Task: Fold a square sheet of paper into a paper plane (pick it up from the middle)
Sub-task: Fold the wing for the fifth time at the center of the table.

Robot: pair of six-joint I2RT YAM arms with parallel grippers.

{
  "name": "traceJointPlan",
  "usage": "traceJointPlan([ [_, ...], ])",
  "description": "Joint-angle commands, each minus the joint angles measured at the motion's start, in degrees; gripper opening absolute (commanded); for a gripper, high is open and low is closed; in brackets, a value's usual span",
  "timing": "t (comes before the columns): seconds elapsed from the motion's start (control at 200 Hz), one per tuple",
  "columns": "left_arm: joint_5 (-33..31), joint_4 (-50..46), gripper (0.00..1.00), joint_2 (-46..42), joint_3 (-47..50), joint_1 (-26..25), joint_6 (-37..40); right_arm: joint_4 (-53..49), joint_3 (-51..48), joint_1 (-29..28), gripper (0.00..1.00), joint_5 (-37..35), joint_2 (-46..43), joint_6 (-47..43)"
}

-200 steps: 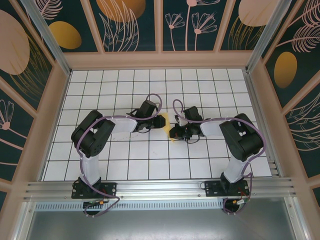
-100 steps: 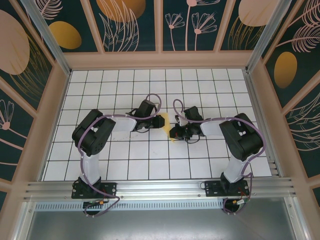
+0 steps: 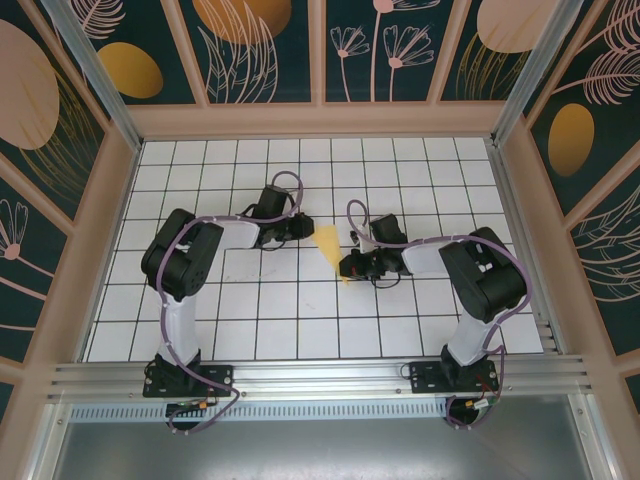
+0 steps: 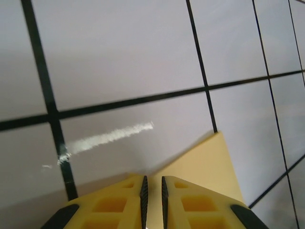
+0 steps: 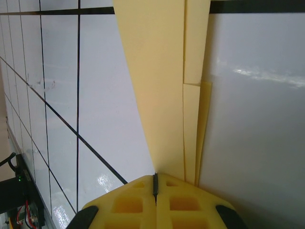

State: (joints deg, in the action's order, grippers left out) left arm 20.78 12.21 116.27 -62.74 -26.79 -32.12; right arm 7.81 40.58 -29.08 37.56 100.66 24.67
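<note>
Right hand is pressed together on the narrow end of the paper plane, whose folded layers fan out from the fingertips. The plane lies on the gridded table near its middle, between the two hands. Left hand sits just beside the wide end. Its fingers are nearly together with a thin empty slit between them.
</note>
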Motion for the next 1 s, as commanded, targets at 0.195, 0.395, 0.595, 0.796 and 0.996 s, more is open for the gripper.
traceJointPlan([
  [0.195, -5.6, -5.5, 0.2, 2.7, -3.1, 3.6, 3.5, -10.2, -3.4, 0.2, 0.05, -5.2, 2.6, -1.1],
  [0.395, -5.3, -5.9, 0.24, -3.6, -2.1, 3.8, 0.3, -8.0, -0.5, 0.1, 0.07, -3.6, -0.2, 0.5],
  [0.595, -6.5, -3.9, 0.29, -11.3, 4.0, 3.5, -6.8, -4.7, 4.3, 0.1, 0.28, -4.8, -6.7, 3.8],
  [0.796, -5.9, -2.0, 0.29, -16.7, 9.4, 0.8, -9.5, -5.7, 6.0, 0.3, 0.32, -7.0, -7.2, 3.7],
  [0.996, -7.3, -2.1, 0.34, -17.0, 9.8, -4.9, -12.6, -5.0, 4.8, 1.1, 0.31, -10.1, -8.2, 5.3],
])
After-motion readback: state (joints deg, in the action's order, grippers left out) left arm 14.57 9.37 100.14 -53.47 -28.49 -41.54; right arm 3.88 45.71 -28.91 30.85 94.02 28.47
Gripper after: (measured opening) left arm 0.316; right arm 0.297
